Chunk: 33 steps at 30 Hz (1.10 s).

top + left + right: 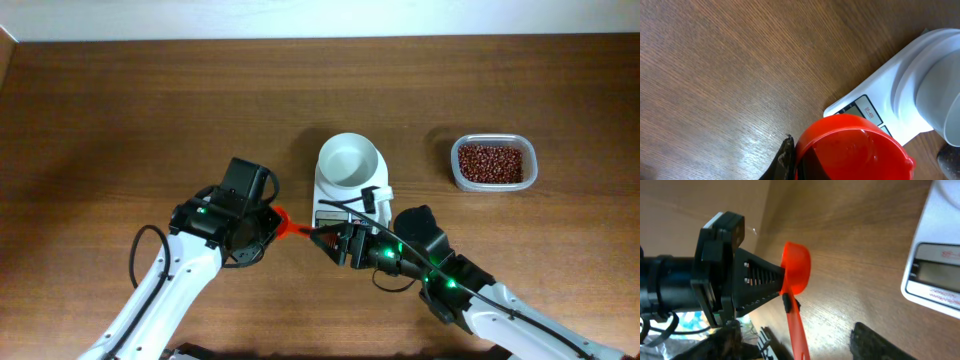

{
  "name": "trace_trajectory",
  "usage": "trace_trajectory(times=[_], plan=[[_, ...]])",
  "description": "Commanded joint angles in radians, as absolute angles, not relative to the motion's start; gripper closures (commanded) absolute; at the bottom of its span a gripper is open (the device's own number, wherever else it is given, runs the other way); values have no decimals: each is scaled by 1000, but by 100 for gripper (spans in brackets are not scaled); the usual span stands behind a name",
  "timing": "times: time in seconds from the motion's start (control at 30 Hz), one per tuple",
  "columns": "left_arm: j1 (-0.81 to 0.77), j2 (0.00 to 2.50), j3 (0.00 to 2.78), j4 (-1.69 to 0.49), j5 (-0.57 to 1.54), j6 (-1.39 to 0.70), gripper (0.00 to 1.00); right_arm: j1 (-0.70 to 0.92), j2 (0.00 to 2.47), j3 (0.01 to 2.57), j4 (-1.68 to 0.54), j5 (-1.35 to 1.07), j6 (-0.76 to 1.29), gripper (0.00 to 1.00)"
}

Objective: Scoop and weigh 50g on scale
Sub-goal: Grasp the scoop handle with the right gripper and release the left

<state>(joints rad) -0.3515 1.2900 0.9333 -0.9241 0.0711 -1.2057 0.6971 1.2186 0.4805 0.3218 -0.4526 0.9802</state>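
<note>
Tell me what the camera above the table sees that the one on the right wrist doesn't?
Only the overhead view shows the tub of red beans off to the side, and the empty white bowl sitting on the scale. Only the right wrist view shows, close up and from the side, the left gripper pinching the rim of the red scoop's cup. Both views show the scoop, the left gripper, part of the scale and the wooden table.
</note>
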Motion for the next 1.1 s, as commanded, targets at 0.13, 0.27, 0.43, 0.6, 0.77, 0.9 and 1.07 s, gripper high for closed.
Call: trace_trajectory(times=[0.13,0.27,0.43,0.6,0.77,0.9,1.07], plan=[[-441,1280,937,-910,57,-1219,100,727,1236,491,358,-440,1012,57],[-495,1280,937,-891,56,-1274,100,727,1236,491,360,-440,1012,66],[-498,1280,937,-892,57,-1299,100,727,1236,491,359,-440,1038,74],[-498,1280,937,-892,57,-1321,100,727,1236,491,356,-440,1060,82],[-498,1280,937,-893,57,-1321,100,727,1236,491,356,-440,1065,96],[-498,1280,937,-896,57,-1320,80,727,1236,491,353,-440,1064,96],[-497,1280,937,-899,32,-1320,18,727,1236,491,193,-436,997,96]])
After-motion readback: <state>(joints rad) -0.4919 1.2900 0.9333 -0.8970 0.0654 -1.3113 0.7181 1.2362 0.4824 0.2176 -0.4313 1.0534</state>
